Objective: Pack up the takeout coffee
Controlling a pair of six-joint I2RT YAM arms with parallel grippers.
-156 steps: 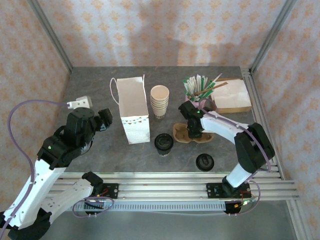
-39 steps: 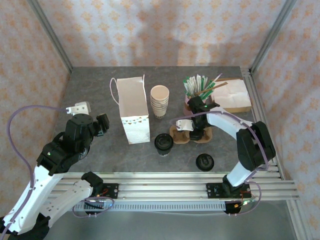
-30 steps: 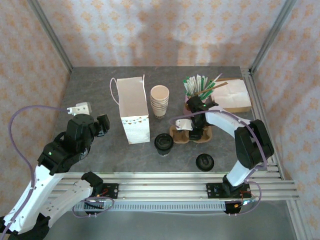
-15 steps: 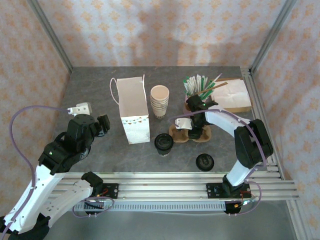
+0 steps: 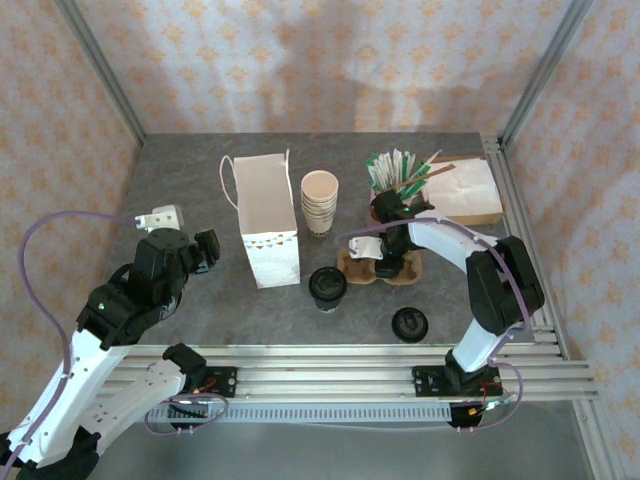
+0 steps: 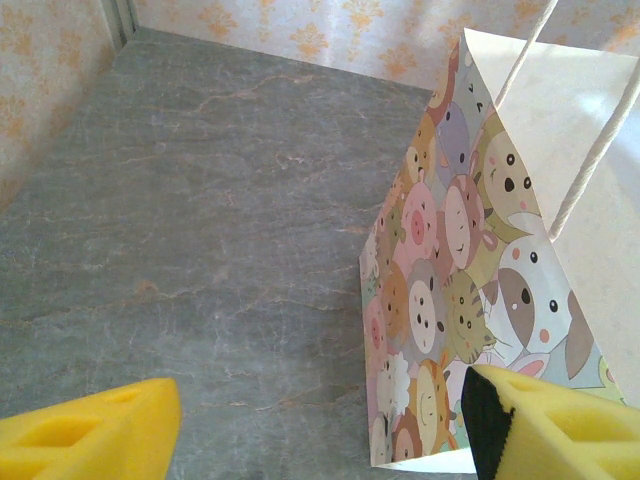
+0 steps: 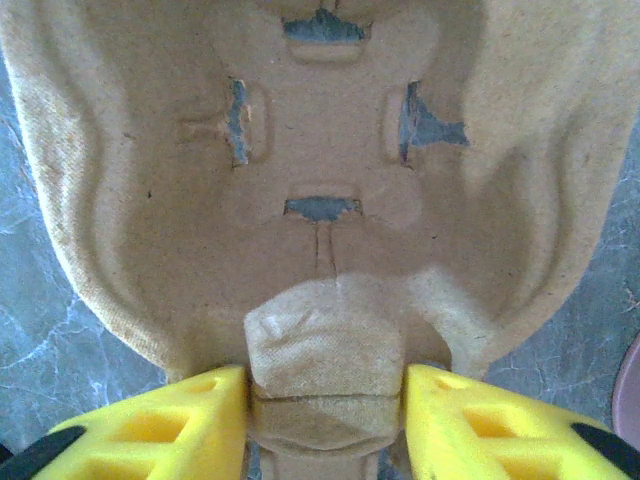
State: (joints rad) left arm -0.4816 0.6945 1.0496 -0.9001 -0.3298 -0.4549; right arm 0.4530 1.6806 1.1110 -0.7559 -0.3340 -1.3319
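The takeout coffee stands lidded toward the worktop's near edge, about midway along it, between the paper bag and the pulp cup carrier. The right pincer pinches the carrier's middle ridge. The left pincer is spread beside the bag.

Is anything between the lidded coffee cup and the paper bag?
Nothing visible: bare table separates the takeout coffee from the white paper bag. The cup carrier, gripped by the right gripper, lies on the cup's other side.

Black-lidded cup, animal-print bag, brown carrier
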